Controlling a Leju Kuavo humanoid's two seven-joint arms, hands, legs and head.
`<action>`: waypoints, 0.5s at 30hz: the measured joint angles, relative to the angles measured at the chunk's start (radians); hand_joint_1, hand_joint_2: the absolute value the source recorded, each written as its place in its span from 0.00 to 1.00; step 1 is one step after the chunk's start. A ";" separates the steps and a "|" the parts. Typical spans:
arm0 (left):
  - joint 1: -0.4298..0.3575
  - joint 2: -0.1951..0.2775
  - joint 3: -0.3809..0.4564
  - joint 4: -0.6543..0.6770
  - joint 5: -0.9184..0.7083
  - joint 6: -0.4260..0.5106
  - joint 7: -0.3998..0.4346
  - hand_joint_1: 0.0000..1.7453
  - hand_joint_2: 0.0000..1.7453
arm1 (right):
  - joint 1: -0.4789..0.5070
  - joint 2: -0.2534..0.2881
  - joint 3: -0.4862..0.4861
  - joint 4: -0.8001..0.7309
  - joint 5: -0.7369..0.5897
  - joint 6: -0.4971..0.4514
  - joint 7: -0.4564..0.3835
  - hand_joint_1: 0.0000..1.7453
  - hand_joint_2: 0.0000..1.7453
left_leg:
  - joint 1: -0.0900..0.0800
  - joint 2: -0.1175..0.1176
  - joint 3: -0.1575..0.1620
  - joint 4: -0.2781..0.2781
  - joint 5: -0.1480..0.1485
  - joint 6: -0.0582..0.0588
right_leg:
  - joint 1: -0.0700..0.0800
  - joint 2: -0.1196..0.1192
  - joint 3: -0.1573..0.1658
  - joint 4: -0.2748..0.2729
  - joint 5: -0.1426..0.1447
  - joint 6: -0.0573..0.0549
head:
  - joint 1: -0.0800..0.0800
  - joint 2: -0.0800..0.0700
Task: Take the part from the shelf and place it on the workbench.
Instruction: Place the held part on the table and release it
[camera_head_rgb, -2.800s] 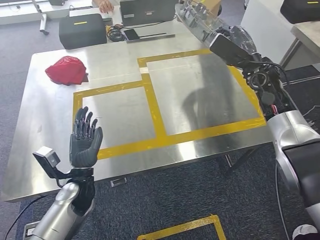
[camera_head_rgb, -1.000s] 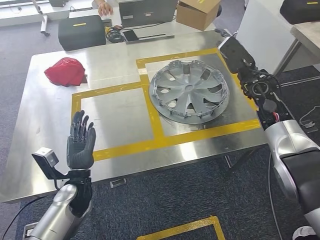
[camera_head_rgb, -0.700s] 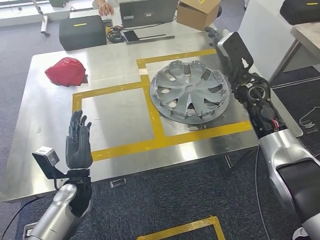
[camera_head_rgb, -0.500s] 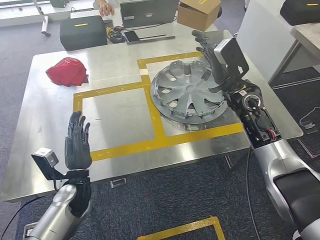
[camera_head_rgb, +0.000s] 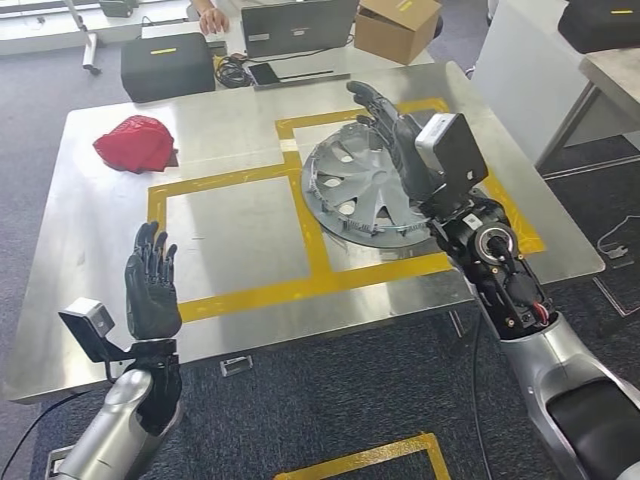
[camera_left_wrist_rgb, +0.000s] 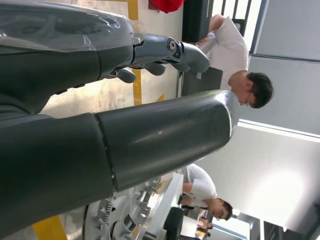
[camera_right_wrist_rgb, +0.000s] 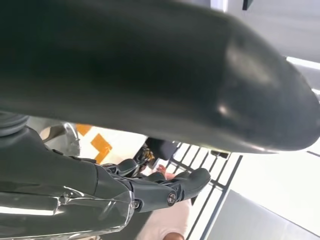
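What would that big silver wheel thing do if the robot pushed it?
The wheel cover lies flat on the smooth steel workbench, so it would probably slide, not roll. It looks like thin plastic, likely light and a bit bendy.

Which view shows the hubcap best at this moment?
The head view: the hubcap lies on the workbench inside the yellow tape, partly behind the right hand. The left wrist view catches just its edge; in the right wrist view I cannot make it out.

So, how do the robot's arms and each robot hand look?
Both arms are silver shells. Each robot hand, left and right, is dark grey with segmented fingers. A grey box-shaped camera sits at the right wrist, above exposed black joints with thin red wiring.
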 joint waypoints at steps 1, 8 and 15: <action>0.000 0.000 0.000 0.000 0.000 0.000 0.000 0.00 0.00 | 0.003 0.000 0.002 -0.013 -0.001 0.000 0.002 0.00 0.00 | 0.000 0.000 0.000 0.000 0.000 0.000 | 0.000 0.000 0.000 0.000 0.000 0.000 | 0.000 0.000; 0.000 0.001 0.000 -0.006 0.001 0.002 0.000 0.00 0.00 | 0.013 0.000 0.010 -0.062 -0.001 -0.001 0.006 0.00 0.00 | 0.000 0.000 0.001 0.000 0.000 0.000 | 0.000 0.000 0.001 0.000 0.000 0.000 | 0.000 0.000; 0.003 0.003 0.001 -0.017 -0.003 0.014 0.006 0.00 0.00 | 0.023 0.000 0.011 -0.094 -0.002 -0.003 0.014 0.00 0.00 | -0.001 0.000 0.002 0.009 -0.008 0.001 | -0.001 0.000 0.006 -0.001 -0.004 0.003 | 0.000 0.000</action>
